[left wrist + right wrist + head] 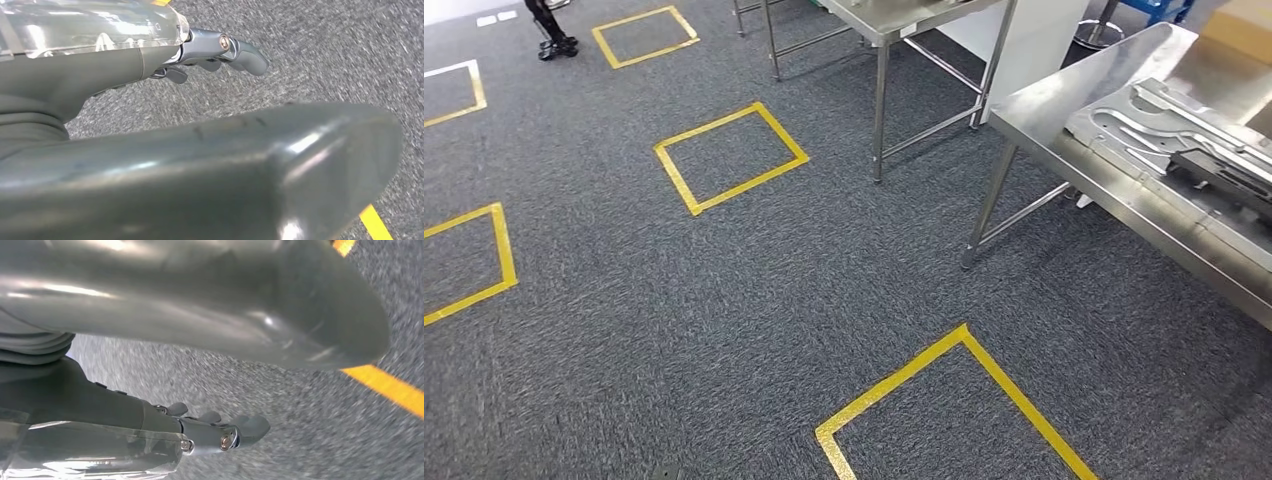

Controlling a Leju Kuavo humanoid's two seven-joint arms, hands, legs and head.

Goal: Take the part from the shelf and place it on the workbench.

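A steel workbench (1114,180) stands at the right in the head view. Flat grey shaped metal parts (1159,125) lie on its top, with a darker piece (1224,170) beside them. My left hand (115,70) hangs over the grey carpet with its fingers (240,50) stretched out and its thick thumb (225,170) apart from them, holding nothing. My right hand (100,405) hangs the same way above the carpet, its fingers (240,430) extended and its thumb (225,305) spread wide, with nothing in it.
A second steel table (894,25) stands farther back in the middle. Yellow tape squares (729,155) mark the carpet, one close in front (954,400). A cardboard box (1239,25) sits at the bench's far end. A black stand's foot (554,42) is at the far left.
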